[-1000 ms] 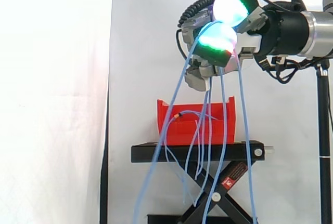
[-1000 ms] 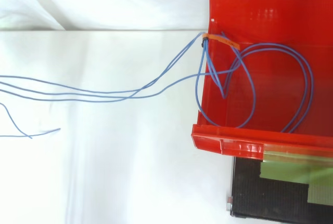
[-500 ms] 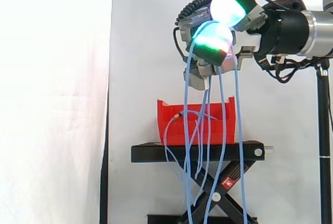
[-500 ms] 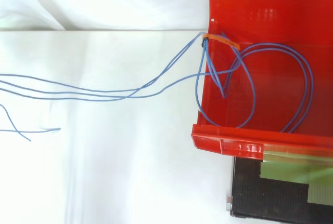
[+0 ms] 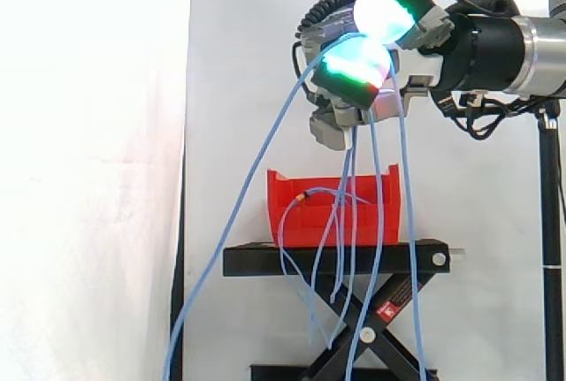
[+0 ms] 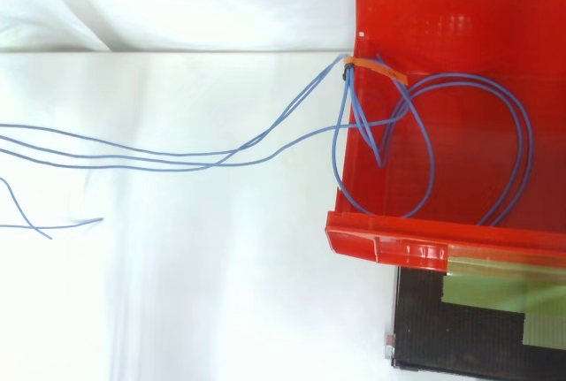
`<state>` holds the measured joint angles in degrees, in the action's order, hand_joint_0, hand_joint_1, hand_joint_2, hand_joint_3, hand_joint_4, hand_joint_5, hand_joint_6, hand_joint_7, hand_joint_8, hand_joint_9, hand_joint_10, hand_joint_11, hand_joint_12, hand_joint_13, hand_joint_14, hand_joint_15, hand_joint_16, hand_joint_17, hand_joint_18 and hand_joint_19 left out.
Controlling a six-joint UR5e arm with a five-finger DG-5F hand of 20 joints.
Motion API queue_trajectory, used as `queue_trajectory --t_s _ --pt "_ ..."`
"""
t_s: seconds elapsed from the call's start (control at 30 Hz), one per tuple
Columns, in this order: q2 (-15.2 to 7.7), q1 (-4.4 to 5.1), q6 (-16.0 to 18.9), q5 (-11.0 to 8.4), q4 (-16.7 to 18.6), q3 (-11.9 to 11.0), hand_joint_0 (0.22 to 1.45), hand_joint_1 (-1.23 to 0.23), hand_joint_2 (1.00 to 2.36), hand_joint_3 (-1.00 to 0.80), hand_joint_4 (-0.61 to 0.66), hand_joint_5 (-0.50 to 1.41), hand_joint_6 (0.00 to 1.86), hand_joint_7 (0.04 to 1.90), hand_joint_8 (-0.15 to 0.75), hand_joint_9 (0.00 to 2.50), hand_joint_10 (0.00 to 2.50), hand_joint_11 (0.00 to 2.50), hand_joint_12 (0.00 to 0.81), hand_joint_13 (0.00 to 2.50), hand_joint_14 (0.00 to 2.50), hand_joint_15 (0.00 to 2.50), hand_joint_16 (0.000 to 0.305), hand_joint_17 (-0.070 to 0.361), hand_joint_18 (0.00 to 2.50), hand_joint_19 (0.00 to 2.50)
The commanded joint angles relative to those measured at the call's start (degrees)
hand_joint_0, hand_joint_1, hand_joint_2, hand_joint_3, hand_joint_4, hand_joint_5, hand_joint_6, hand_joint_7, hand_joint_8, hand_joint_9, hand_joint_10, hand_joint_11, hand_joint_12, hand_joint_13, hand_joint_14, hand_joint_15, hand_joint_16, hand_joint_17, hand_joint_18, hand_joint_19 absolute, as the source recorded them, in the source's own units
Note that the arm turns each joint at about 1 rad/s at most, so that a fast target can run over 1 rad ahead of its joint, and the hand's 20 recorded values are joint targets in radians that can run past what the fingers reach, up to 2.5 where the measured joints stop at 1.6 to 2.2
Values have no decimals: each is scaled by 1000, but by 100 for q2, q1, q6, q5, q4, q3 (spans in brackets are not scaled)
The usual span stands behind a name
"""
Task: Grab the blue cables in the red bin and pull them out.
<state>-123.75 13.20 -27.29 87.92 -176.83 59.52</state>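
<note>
High above the red bin (image 5: 334, 208) in the side view, my hand (image 5: 367, 76) is shut on several thin blue cables (image 5: 378, 222), its pads glowing white, cyan and green. The strands drape down from the hand; one swings far left toward the floor, others hang past the stand. From above, the blue cables (image 6: 177, 153) run from the left edge across the white surface to an orange tie (image 6: 376, 66) at the corner of the red bin (image 6: 389, 240), where loops of cable (image 6: 495, 142) still lie inside.
The bin rests on a black scissor-lift stand (image 5: 336, 259) before a white curtain. A dark tripod pole (image 5: 550, 248) rises at the right edge. A black platform with tape (image 6: 482, 328) shows below the bin from above.
The hand has crept slightly left. One hanging strand has swung out to the left again. The loops in the bin have not visibly shifted.
</note>
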Motion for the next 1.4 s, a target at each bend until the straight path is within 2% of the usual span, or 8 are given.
queue_trajectory --t_s 0.0,0.87,1.37 --pt "0 8 1 -12 -1 -2 944 -937 1019 -571 209 566 1379 487 279 904 1198 1434 312 1218 105 1623 40 89 740 997" --pt "0 8 1 -12 -1 15 943 -930 1019 -563 224 561 1407 476 276 909 1188 1386 309 1219 72 1633 40 90 713 999" --pt "0 8 -8 -12 -1 15 940 -924 1019 -572 219 560 1412 471 256 905 1186 1441 298 1220 0 1685 40 90 683 985"
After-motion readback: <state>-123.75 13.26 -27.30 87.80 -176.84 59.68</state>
